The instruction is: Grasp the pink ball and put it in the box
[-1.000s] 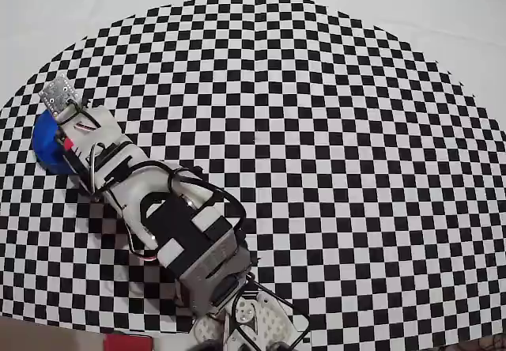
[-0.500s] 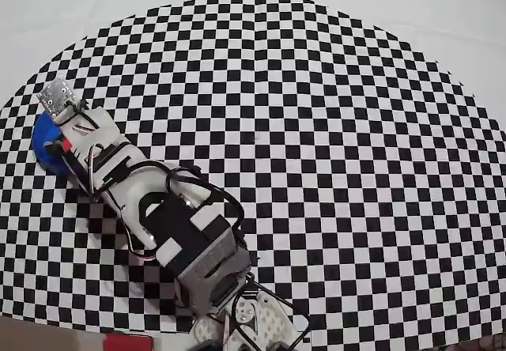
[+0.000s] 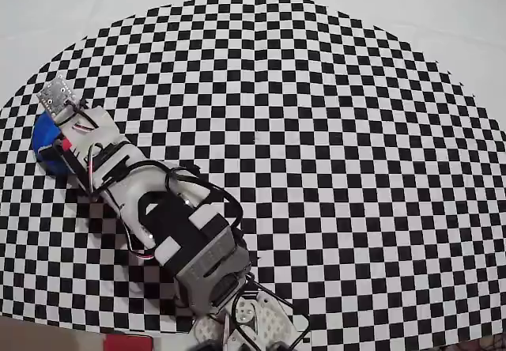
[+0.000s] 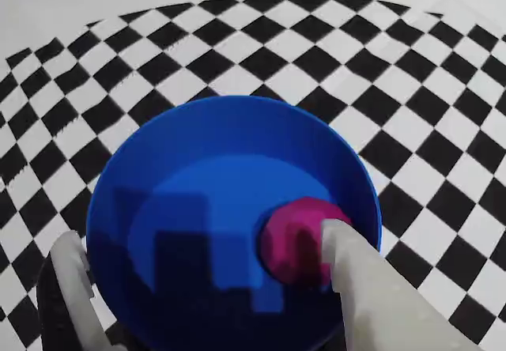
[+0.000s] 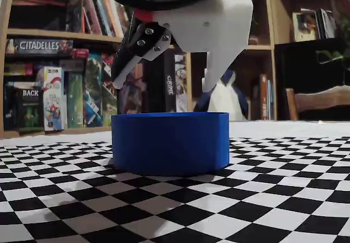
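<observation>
- gripper (image 4: 205, 288) spread wide, fingers (image 4: 360, 288) apart, hanging just above the box (image 4: 229, 137), holding nothing
- pink ball (image 4: 294, 239) lies on box floor, right side in wrist view, beside the right finger
- box sits on checkered counter (image 4: 411, 98), far left in overhead view (image 3: 43, 133)
- bookshelf (image 5: 54, 62) behind in fixed view

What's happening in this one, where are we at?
A single robot arm is working over the blue box at the left edge of the checkered mat in the overhead view. The wrist view shows the pink ball already lying on the box's floor, near its right wall. The gripper hangs just above the rim with its jaws spread apart, holding nothing. Judging by that, the ball has been delivered and only the retreat seems left.
</observation>
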Motion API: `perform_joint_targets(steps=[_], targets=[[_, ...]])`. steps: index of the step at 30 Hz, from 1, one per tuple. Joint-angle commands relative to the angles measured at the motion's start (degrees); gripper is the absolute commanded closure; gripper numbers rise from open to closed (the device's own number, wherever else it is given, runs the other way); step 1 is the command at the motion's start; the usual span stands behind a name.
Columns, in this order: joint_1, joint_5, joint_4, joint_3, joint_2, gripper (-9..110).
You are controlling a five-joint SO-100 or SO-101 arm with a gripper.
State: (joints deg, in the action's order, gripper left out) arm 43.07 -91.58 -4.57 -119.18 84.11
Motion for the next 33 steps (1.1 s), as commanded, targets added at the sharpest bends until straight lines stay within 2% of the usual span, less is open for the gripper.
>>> perform_joint_targets(steps=[1, 6, 13, 25, 31, 33], targets=[[-0.3, -0.4, 0.1, 2.4, 0.4, 68], [0.2, -0.4, 0.1, 2.4, 0.6, 76], [1.2, -0.4, 1.7, 2.4, 2.5, 101], [1.0, 1.1, 2.8, 3.8, 10.3, 101], [0.6, 17.8, 3.2, 3.3, 17.4, 101], [0.1, 20.2, 3.4, 2.8, 20.0, 101]])
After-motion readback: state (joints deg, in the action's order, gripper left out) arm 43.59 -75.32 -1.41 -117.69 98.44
